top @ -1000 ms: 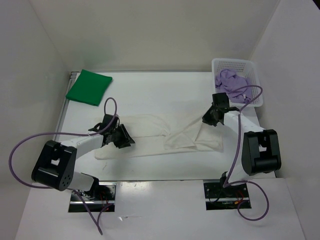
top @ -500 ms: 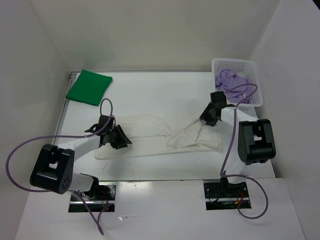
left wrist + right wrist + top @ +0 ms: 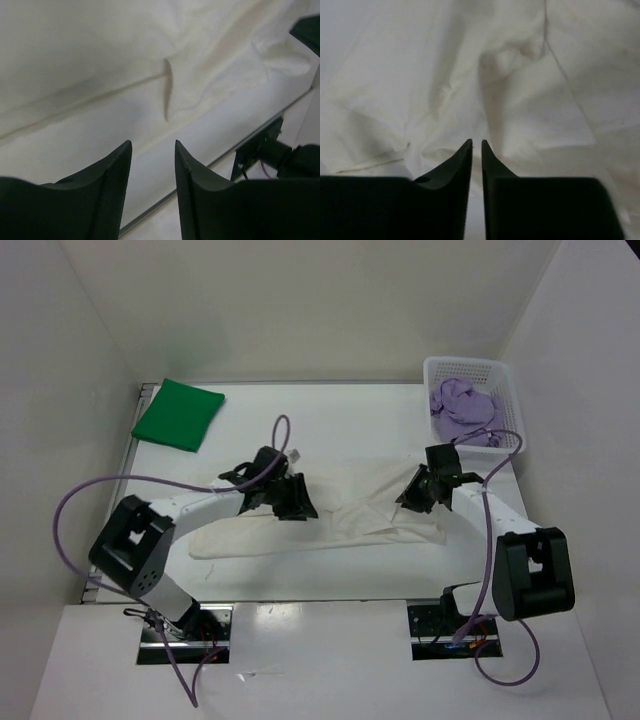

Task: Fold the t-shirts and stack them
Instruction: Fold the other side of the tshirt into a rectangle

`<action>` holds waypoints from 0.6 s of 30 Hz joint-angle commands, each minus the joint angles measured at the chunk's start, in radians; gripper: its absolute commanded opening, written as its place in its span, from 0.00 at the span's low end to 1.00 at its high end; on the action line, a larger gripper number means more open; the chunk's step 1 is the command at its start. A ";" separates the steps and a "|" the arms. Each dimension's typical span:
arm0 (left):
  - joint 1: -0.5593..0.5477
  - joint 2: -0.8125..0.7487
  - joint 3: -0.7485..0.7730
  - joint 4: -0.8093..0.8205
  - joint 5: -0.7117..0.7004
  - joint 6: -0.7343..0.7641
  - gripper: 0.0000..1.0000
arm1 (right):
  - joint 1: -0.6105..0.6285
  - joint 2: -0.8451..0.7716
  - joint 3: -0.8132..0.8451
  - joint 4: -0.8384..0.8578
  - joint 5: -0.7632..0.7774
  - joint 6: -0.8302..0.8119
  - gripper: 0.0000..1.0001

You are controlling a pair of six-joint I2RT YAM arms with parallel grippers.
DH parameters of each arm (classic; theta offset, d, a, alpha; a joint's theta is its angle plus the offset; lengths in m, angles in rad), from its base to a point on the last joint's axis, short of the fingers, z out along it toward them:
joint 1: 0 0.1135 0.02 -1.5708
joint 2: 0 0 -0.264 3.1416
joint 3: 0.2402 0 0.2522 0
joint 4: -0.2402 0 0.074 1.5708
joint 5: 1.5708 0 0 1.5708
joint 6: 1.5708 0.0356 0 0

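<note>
The white-cream t-shirt [image 3: 330, 530] lies spread and wrinkled across the middle of the table. My left gripper [image 3: 292, 500] hovers over its middle; in the left wrist view [image 3: 152, 147] the jaws stand open and empty above the cloth [image 3: 100, 50]. My right gripper [image 3: 408, 495] is over the shirt's rumpled right part; in the right wrist view [image 3: 476, 145] the jaws are nearly together, with nothing seen between them above the creased cloth [image 3: 545, 100]. The green t-shirt [image 3: 178, 413] lies folded at the back left. The purple t-shirt [image 3: 462, 408] is bunched in the basket.
The white lattice basket [image 3: 465, 362] stands at the back right corner. Purple cables loop off both arms. The table's front edge [image 3: 200, 167] runs just below the shirt's near hem. White walls close in the back and both sides.
My left gripper has moved right, from the shirt's left end to its middle. My right gripper has come nearer, and the cloth it had raised has dropped lower.
</note>
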 commanded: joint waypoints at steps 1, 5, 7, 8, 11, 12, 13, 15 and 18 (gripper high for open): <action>-0.099 0.149 0.084 0.045 0.109 -0.008 0.48 | 0.019 0.053 -0.040 0.042 -0.086 0.034 0.31; -0.173 0.265 0.163 0.069 0.155 -0.008 0.54 | 0.028 0.089 -0.051 0.114 -0.095 0.025 0.45; -0.185 0.300 0.175 0.069 0.169 -0.008 0.55 | 0.028 0.116 -0.051 0.134 -0.108 0.024 0.47; -0.185 0.309 0.175 0.082 0.181 -0.017 0.55 | 0.028 0.129 -0.039 0.134 -0.108 0.024 0.47; -0.185 0.341 0.198 0.082 0.190 -0.018 0.55 | 0.028 0.166 -0.016 0.134 -0.108 0.015 0.47; -0.185 0.341 0.198 0.092 0.190 -0.030 0.55 | 0.028 0.176 -0.016 0.134 -0.108 0.015 0.45; -0.185 0.352 0.198 0.092 0.190 -0.040 0.54 | 0.028 0.176 -0.016 0.155 -0.108 0.015 0.41; -0.185 0.361 0.189 0.111 0.181 -0.051 0.49 | 0.028 0.176 -0.016 0.166 -0.117 0.015 0.30; -0.185 0.361 0.189 0.111 0.181 -0.051 0.43 | 0.028 0.143 -0.006 0.155 -0.117 0.015 0.12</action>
